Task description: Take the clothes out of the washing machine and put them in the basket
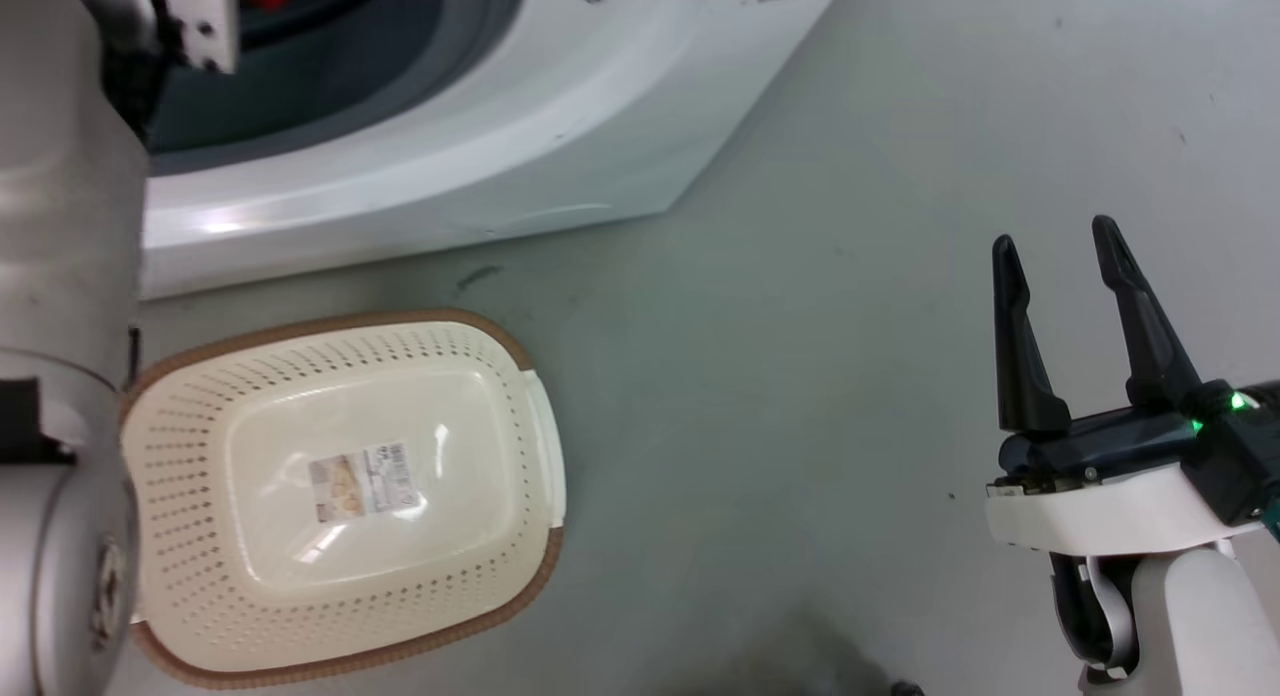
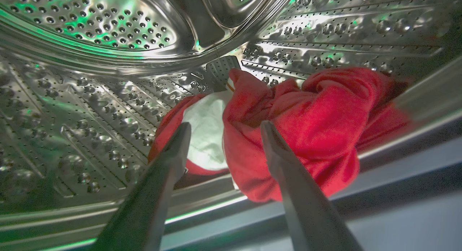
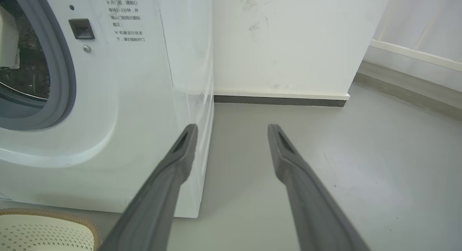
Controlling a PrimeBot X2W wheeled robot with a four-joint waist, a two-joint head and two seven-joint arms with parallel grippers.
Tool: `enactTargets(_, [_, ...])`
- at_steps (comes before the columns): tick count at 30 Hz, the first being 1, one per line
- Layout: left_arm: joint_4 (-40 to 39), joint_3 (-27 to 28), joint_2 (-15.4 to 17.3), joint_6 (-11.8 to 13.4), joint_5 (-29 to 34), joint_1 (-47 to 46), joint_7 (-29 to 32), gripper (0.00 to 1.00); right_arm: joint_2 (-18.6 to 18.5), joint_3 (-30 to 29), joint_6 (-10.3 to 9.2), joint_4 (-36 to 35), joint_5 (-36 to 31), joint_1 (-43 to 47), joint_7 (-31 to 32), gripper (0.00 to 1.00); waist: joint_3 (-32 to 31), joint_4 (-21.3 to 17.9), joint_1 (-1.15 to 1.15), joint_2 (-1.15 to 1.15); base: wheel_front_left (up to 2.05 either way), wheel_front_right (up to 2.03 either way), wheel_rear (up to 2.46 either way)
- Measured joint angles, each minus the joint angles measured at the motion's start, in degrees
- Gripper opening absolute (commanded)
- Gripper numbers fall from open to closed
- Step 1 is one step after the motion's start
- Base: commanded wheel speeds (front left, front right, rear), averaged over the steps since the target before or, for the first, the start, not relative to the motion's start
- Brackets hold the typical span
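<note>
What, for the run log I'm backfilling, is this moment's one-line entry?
left pincer: open, inside washing machine, aimed at clothes | right pincer: open, over floor | basket: no clothes

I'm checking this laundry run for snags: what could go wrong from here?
The left tool hangs open at the clothes, fingertips in line with one fold; closing might pinch only that and leave the rest in the washing machine. The heap lies against the front lip, so dragging it out may snag. The basket sits low on the floor; trailing fabric could land outside its rim.
</note>
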Motion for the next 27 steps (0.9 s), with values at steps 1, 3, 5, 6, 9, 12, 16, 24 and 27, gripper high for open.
enactTargets(1, [0.38, 0.04, 0.03, -0.04, -0.49, -1.28, 0.86, 1.0, 0.0, 0.13, 0.0, -0.12, 0.3, -0.3, 0.0, 1.0, 0.82, -0.53, 0.0, 0.0, 0.0, 0.0, 0.0])
enactTargets(3, [0.93, -1.11, 0.09, -0.12, -0.68, -3.45, 3.2, 1.0, 0.0, 0.33, 0.0, -0.29, 0.79, -0.46, 0.0, 1.0, 2.43, -1.38, 0.0, 0.0, 0.0, 0.0, 0.0])
enactTargets(5, [1.59, -2.1, 0.02, -0.12, -1.4, -4.43, 5.35, 1.0, 0.0, 0.66, 0.0, -0.31, 1.25, -0.64, 0.0, 1.0, 3.88, -2.09, 0.0, 0.0, 0.0, 0.0, 0.0])
enactTargets(6, [1.86, -2.76, -0.07, -0.13, -1.85, -4.82, 6.42, 1.0, 0.0, 0.82, 0.0, -0.4, 1.32, -0.8, 0.0, 1.0, 4.54, -2.39, 0.0, 0.0, 0.0, 0.0, 0.0])
enactTargets(9, [2.25, -4.11, 0.13, -0.12, -3.71, -5.68, 8.68, 1.0, 0.01, 1.24, 0.0, -0.42, 1.66, -1.04, 0.0, 1.0, 5.76, -3.13, 0.0, 0.0, 0.0, 0.0, 0.0])
enactTargets(12, [2.37, -5.39, 0.68, -0.12, -5.49, -6.72, 10.34, 1.0, 0.01, 1.52, 0.0, -0.59, 1.71, -1.06, 0.0, 1.0, 6.68, -3.28, -0.01, 0.0, 0.0, 0.0, 0.0])
enactTargets(16, [2.34, -6.83, 1.26, -0.12, -7.9, -7.14, 11.7, 1.0, 0.01, 1.6, 0.0, -0.73, 1.74, -1.28, 0.0, 1.0, 7.31, -3.16, -0.01, 0.0, 0.0, 0.0, 0.0])
enactTargets(24, [1.83, -9.9, 1.67, -0.11, -11.83, -6.6, 12.74, 0.0, 0.01, 1.48, 0.0, -0.57, 1.71, -1.54, 0.0, 1.0, 7.13, -3.01, -0.01, 0.0, 0.0, 0.0, 0.0])
enactTargets(27, [1.38, -10.95, 1.85, -0.12, -13.26, -6.08, 12.1, 0.0, 0.01, 1.34, 0.0, -0.42, 1.56, -1.54, 0.0, 1.0, 6.58, -2.75, -0.01, 0.0, 0.0, 0.0, 0.0])
